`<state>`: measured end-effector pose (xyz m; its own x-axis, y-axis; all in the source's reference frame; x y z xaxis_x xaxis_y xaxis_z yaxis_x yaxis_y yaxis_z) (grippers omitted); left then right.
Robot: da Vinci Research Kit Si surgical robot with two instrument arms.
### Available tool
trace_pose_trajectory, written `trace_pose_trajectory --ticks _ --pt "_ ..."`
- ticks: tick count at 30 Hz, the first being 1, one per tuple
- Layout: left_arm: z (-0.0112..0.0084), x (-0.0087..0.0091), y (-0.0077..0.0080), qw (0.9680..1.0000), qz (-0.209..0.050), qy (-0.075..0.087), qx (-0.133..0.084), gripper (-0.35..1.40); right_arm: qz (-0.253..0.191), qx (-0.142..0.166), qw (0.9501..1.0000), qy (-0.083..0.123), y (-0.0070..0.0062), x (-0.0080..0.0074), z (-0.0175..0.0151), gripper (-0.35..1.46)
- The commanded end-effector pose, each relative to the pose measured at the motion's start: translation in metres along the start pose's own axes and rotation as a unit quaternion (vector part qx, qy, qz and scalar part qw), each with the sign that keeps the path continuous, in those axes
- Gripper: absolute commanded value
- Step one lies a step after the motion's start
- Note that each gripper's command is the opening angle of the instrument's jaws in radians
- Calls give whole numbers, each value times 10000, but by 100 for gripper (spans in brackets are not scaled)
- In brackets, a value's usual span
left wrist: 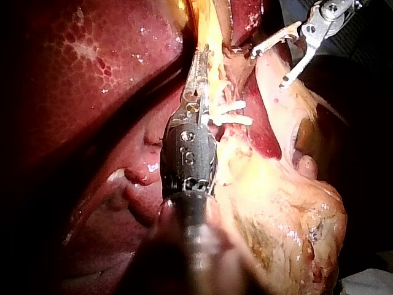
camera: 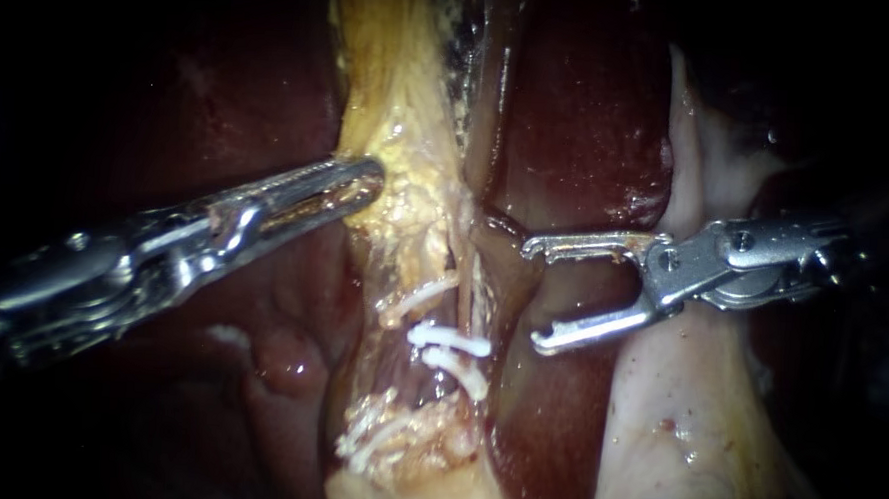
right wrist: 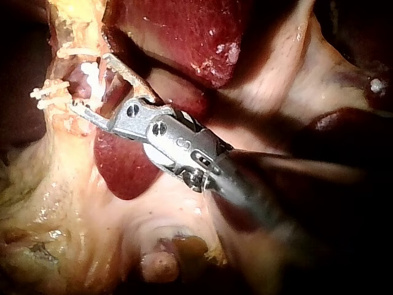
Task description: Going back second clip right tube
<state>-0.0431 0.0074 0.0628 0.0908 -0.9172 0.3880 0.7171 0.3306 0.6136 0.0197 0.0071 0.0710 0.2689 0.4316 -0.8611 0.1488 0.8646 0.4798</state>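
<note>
The pincer of your right instrument [camera: 535, 294] is spread and empty just right of the two white clips [camera: 450, 352] on the upright-running tube [camera: 465, 295], nearer them than your left instrument [camera: 370, 179], whose pincer pinches yellow tissue [camera: 407, 193] up-left of the clips.

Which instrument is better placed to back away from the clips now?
Right instrument: its jaws stand open and empty beside the white clips, free to withdraw. The left instrument is shut on the yellow tissue, holding it.
</note>
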Motion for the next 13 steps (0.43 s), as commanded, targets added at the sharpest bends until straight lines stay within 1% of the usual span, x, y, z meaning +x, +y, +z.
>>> trace_pose_trajectory --ticks 1,13 --pt "1 0 -1 10000 4 23 2 -35 0 -1 10000 1 0 1 0 60" --pt "0 1 0 10000 9 27 11 -35 1 1 10000 2 0 1 -2 60"
